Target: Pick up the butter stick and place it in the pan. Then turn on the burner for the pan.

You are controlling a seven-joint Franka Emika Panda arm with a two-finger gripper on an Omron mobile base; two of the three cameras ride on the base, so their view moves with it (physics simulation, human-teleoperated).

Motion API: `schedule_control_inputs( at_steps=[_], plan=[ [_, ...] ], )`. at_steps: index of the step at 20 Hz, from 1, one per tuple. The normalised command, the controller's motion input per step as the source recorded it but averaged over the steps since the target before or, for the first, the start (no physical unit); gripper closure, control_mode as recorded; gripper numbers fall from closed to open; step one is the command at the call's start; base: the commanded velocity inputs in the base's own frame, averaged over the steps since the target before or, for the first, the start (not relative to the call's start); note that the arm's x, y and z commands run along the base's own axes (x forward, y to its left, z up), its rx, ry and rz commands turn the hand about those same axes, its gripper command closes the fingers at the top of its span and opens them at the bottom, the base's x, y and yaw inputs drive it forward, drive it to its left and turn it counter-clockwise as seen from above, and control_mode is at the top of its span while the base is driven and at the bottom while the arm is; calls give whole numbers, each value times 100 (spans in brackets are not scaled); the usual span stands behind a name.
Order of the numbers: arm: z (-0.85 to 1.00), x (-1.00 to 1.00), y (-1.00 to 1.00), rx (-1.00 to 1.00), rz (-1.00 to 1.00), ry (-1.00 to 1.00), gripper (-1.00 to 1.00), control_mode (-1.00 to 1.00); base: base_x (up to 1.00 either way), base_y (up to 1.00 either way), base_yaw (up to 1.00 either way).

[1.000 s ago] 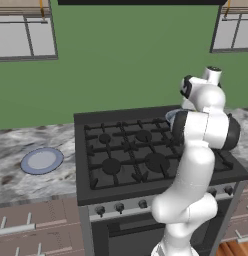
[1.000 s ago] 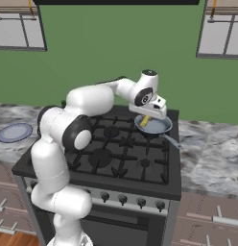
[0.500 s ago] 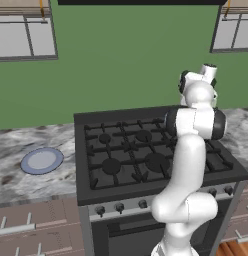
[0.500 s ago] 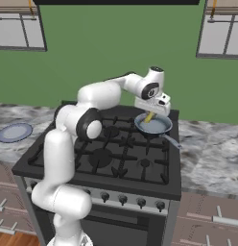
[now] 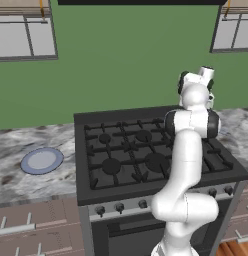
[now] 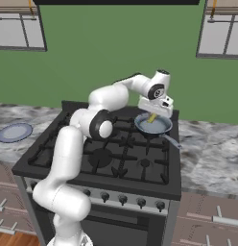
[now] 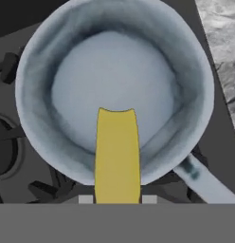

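My gripper [image 6: 152, 114] hangs over the back right of the stove, shut on the butter stick [image 6: 152, 117], a thin yellow bar pointing down into the pan [image 6: 154, 127]. In the hand view the butter stick [image 7: 117, 156] runs up from between my fingertips [image 7: 85, 199], its far end over the middle of the grey-blue pan [image 7: 114, 61]. It looks held above the pan floor. The pan's silvery handle [image 6: 172, 141] points front right. The burner lies hidden under the pan, with black grate bars [image 7: 58, 182] showing around it. The arm [image 5: 188, 150] blocks the pan in the left base view.
A blue-rimmed plate [image 5: 42, 160] lies on the marble counter left of the stove, also the plate [image 6: 14, 132]. A row of knobs [image 6: 123, 199] runs along the stove front. Green wall stands close behind the stove. Marble counter [image 6: 212, 149] extends to the right.
The arm's elbow has swung up and right, and the hand has shifted slightly right over the pan. The butter stick stays in the grip.
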Motion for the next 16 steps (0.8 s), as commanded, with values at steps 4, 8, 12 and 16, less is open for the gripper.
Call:
schedule_control_inputs(
  at_steps=[4, 8, 12, 16],
  plan=[
    [-45, 4, 0, 0, 0, 0, 100, -100, 0, 0, 0],
    [-46, 10, 2, 0, 0, 0, 100, -100, 0, 0, 0],
    [-31, 14, 6, 0, 0, -1, 100, -100, 0, 0, 0],
    [-29, 21, 8, 0, 0, -1, -100, -100, 0, 0, 0]
  ],
)
